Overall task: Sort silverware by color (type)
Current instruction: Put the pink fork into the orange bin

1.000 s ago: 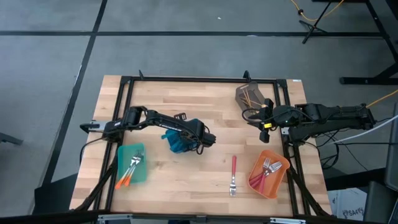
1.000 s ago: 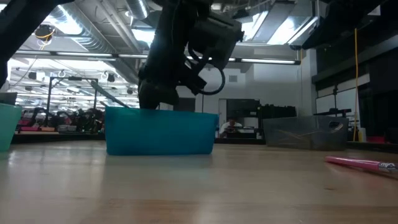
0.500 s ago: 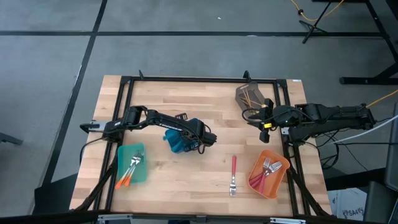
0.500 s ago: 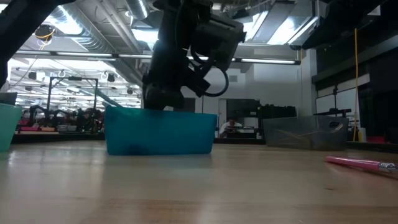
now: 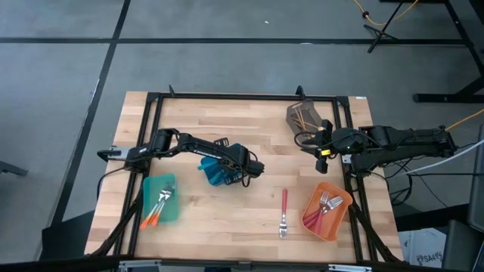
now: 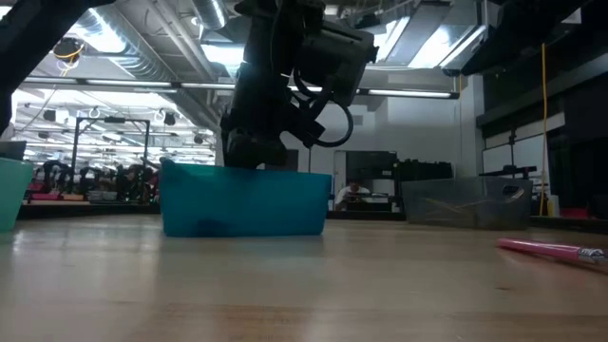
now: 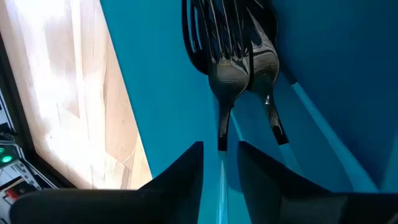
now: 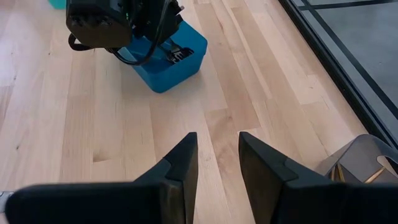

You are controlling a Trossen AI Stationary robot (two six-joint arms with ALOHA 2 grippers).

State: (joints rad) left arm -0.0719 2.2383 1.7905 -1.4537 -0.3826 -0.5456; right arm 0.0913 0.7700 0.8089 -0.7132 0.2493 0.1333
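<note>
My left gripper [image 5: 224, 175] reaches down into the blue bin [image 5: 217, 174] at mid-table. In the left wrist view it [image 7: 221, 146] is open. Its fingers stand on either side of a blue-handled fork's handle [image 7: 222, 171], and the fork lies on the bin floor beside a second fork [image 7: 264, 62]. A red-handled fork [image 5: 283, 211] lies flat on the wood toward the near right. My right gripper [image 5: 321, 143] waits open above the table's right side, with nothing between its fingers [image 8: 217, 140].
A teal bin [image 5: 172, 208] at the near left holds orange-handled forks. An orange bin [image 5: 311, 198] at the near right holds red-handled forks. A grey bin [image 5: 305, 115] at the far right holds gold pieces. A black frame rail [image 5: 249, 97] edges the table.
</note>
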